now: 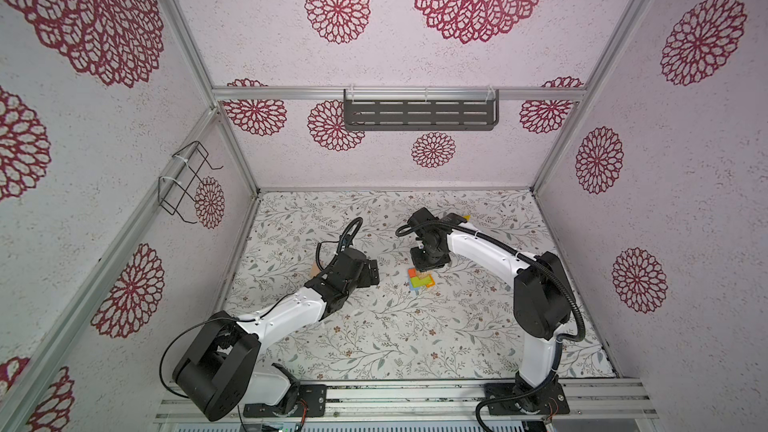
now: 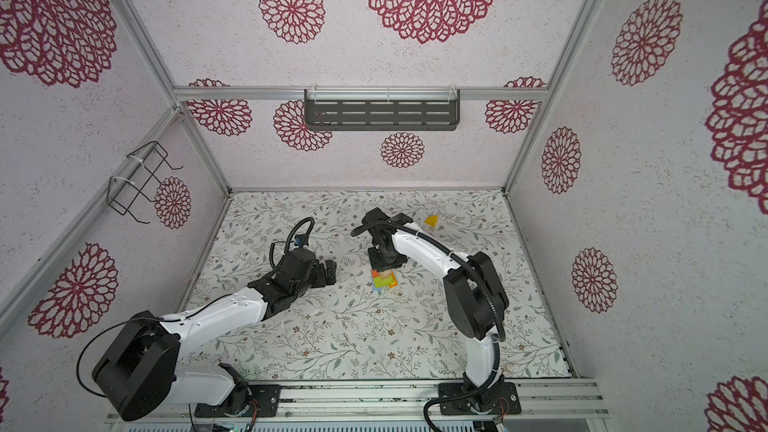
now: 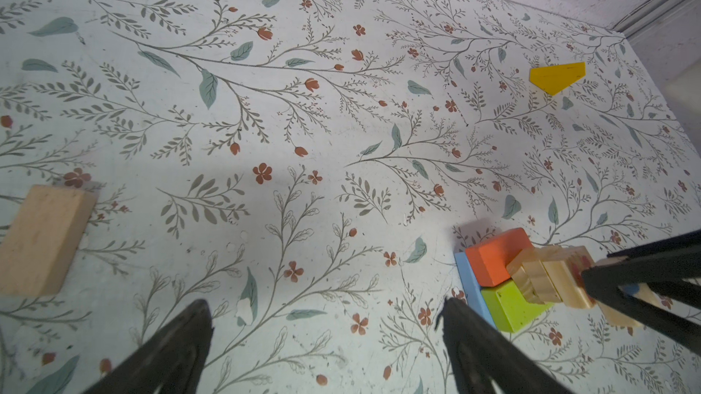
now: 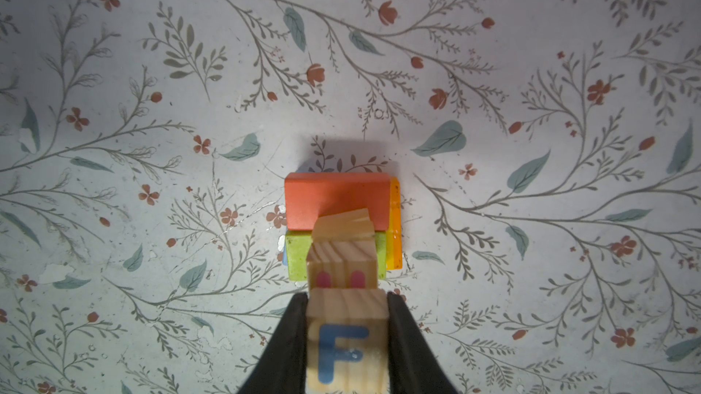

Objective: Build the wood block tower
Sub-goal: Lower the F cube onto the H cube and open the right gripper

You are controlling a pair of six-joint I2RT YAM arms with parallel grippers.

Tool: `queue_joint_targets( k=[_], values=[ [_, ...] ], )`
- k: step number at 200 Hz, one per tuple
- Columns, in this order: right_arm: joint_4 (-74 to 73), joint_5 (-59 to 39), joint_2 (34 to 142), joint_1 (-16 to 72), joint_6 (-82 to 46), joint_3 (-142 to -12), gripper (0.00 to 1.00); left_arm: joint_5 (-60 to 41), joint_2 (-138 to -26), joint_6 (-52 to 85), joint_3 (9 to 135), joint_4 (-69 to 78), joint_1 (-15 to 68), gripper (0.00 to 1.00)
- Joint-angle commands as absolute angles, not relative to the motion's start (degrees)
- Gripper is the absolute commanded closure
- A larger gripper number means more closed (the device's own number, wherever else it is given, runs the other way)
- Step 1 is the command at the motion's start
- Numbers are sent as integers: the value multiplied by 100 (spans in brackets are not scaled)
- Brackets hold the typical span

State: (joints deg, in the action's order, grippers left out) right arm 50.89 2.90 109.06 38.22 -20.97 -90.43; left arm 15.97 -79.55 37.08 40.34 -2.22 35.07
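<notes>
Right wrist view: my right gripper [image 4: 347,305] is clamped on a natural-wood cube with a blue F [image 4: 343,350], one finger on each side.
Just under it: the wood block tower [image 4: 335,198]. It's a flat blue piece at the bottom, then an orange one, red and lime-green blocks side by side, tan wood pieces, and a cube with pink marks [image 4: 341,259] on top.
Contact: the F cube sits right over that top cube; touching or not, I can't tell.
Left gripper [image 3: 325,303]: jaws spread wide, nothing in them, over the floral mat [image 3: 265,107] beside the tower.
Plain tan wood block [image 3: 41,240]: lying flat, on the other side of the left gripper from the tower.
Farthest back: yellow block [image 2: 432,220], alone, well apart from the tower.
</notes>
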Motion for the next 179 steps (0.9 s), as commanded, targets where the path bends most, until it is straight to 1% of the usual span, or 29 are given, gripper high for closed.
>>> queue_joint_targets(
  k=[1, 179],
  values=[
    [5124, 367, 10903, 3797, -2065, -9227, 72, 1566, -8016, 3776, 4009, -88, 3464, 3],
    [5159, 338, 10934, 3779, -2112, -9294, 72, 1547, -8042, 3784, 4017, -69, 3454, 3]
  ],
)
